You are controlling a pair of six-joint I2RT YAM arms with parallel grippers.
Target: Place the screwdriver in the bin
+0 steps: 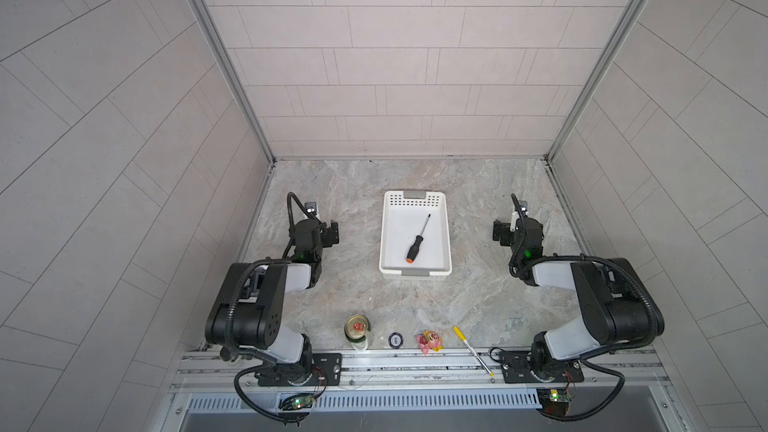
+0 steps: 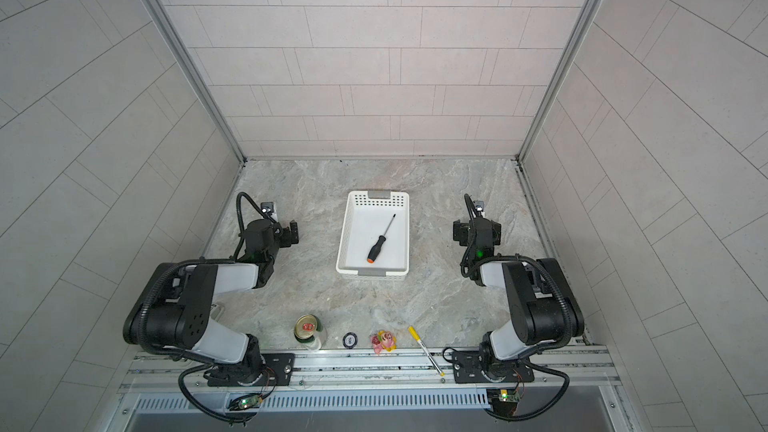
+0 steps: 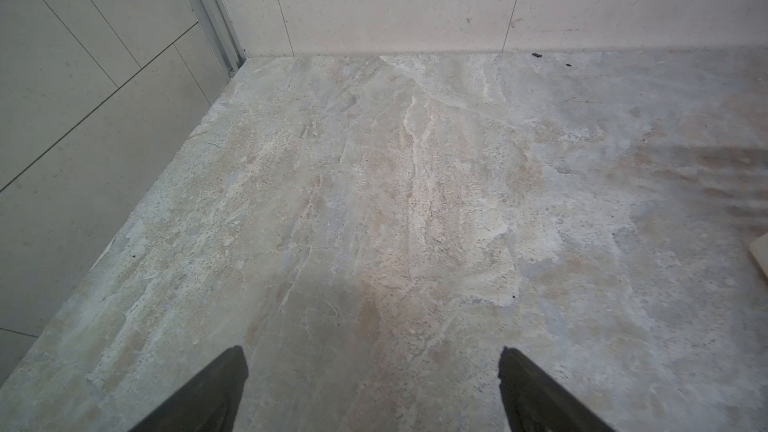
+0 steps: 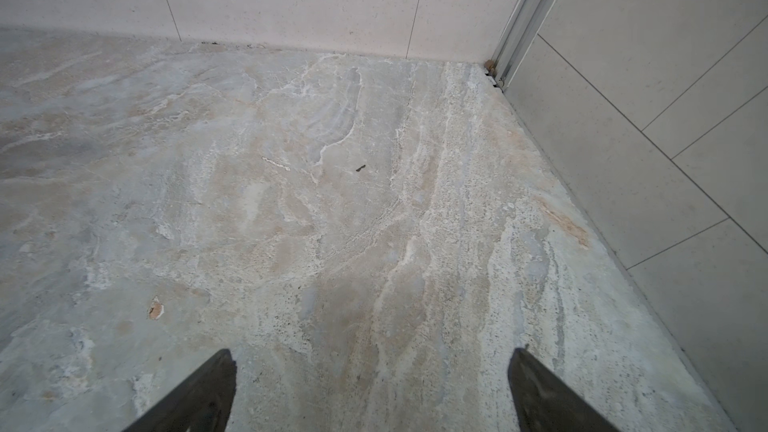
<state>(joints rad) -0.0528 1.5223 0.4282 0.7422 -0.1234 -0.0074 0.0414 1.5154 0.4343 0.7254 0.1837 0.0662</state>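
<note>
Both gape — left end effector (image 3: 372, 351), right end effector (image 4: 372, 351) — both top views alone show screwdriver (image 1: 419, 238) (image 2: 380, 239) in bin (image 1: 397, 238) (image 2: 357, 243).

Near edge of your table (image 1: 353, 297), left to right: gold-topped can (image 1: 357, 328), dark round disc (image 1: 395, 339), pink toy (image 1: 430, 341), yellow-capped pen (image 1: 473, 351).

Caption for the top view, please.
Screwdriver lies diagonally in the white bin; left tool and right tool sit at either side, clear of it.
</note>
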